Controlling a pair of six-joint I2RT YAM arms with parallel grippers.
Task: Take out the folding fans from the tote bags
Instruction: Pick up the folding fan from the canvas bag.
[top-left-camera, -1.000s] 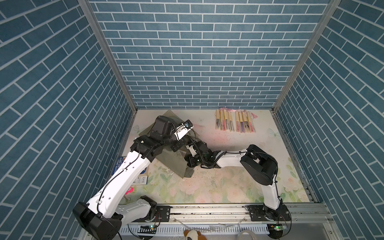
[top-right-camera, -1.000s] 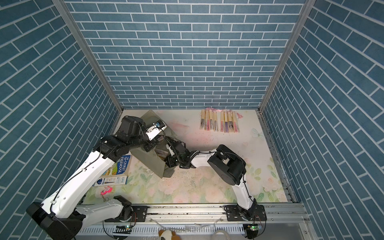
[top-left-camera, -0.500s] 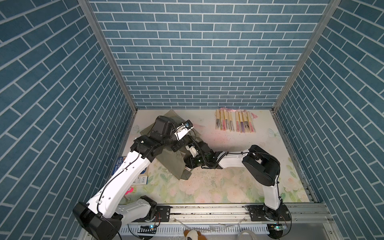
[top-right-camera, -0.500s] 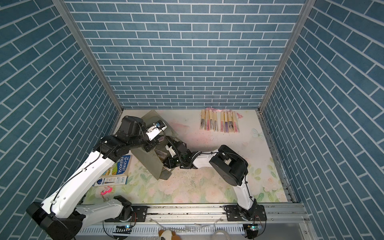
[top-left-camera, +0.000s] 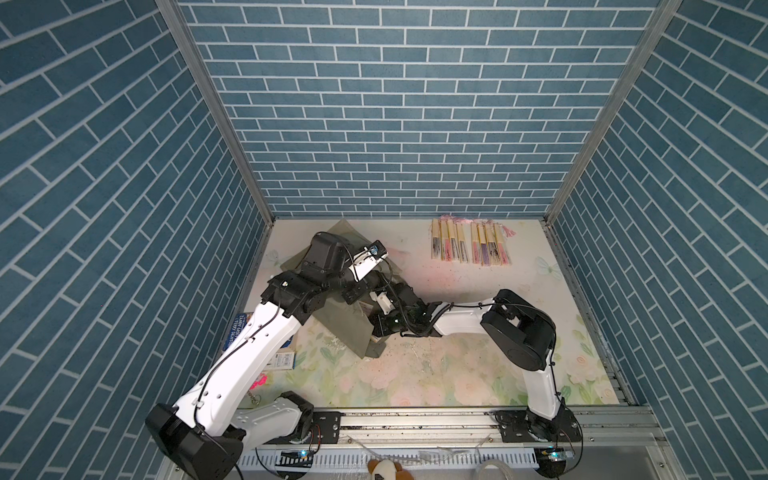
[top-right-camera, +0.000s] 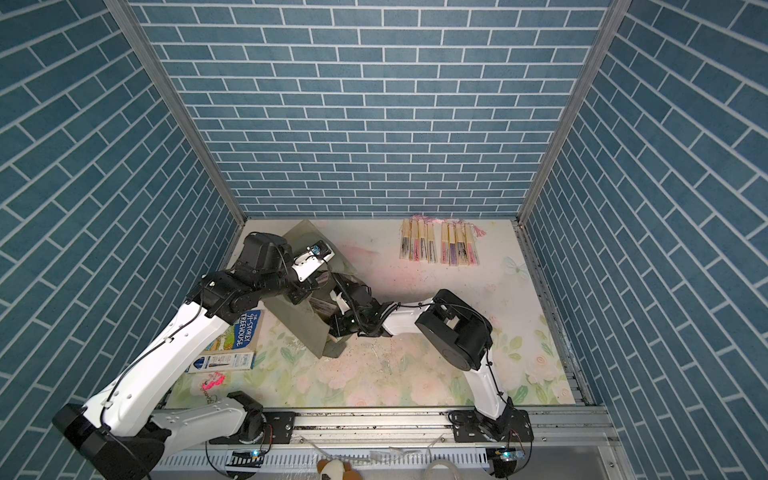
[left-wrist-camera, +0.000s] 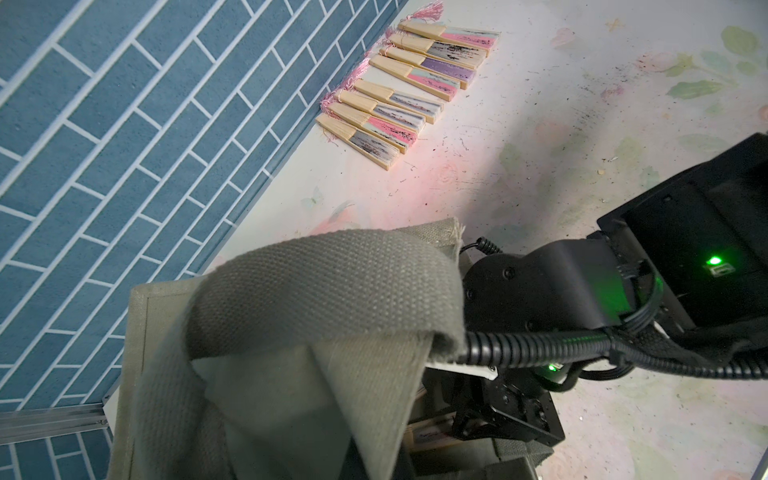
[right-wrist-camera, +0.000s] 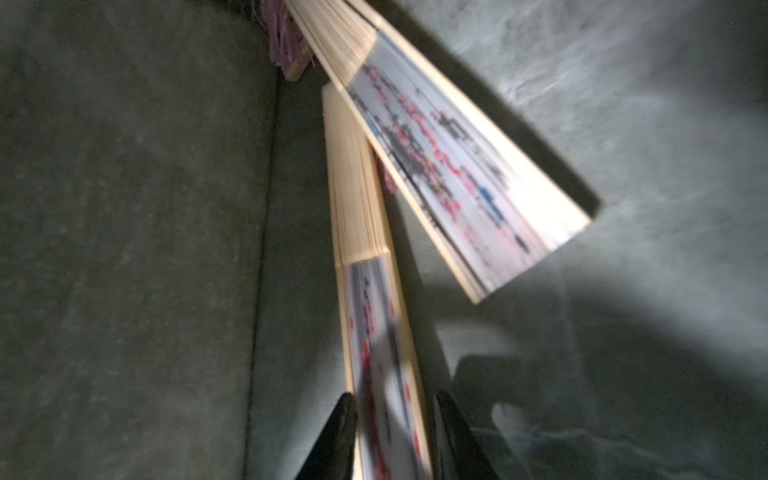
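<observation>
The tote bag (top-left-camera: 345, 328) lies on its side toward the left of the table, its mouth facing the right arm. The right wrist view looks inside it: two closed fans lie on the grey-green lining. One fan (right-wrist-camera: 370, 249) runs straight toward the camera. The second fan (right-wrist-camera: 457, 166) crosses above it at an angle, with a pink tassel at its far end. The right gripper (right-wrist-camera: 395, 397) is narrow, its black fingers (right-wrist-camera: 347, 415) parted on either side of the near fan's pleated end. This view is blurred.

The left gripper (top-left-camera: 362, 289) is closed at the bag's upper edge. Its fingers are hidden, but it seems to pinch the strap (left-wrist-camera: 324, 291), which loops up close to the left wrist camera.

Eight more fans (top-left-camera: 469, 247) lie outside the bag in a neat row near the back wall, tassels toward the wall, well apart from the bag.

The table (top-left-camera: 415, 374) has a pale floral cover with dark specks. Blue brick-patterned walls (top-left-camera: 395, 124) close it in on three sides. A blue book (top-right-camera: 245, 328) lies just beside the bag, partly under the left arm.
</observation>
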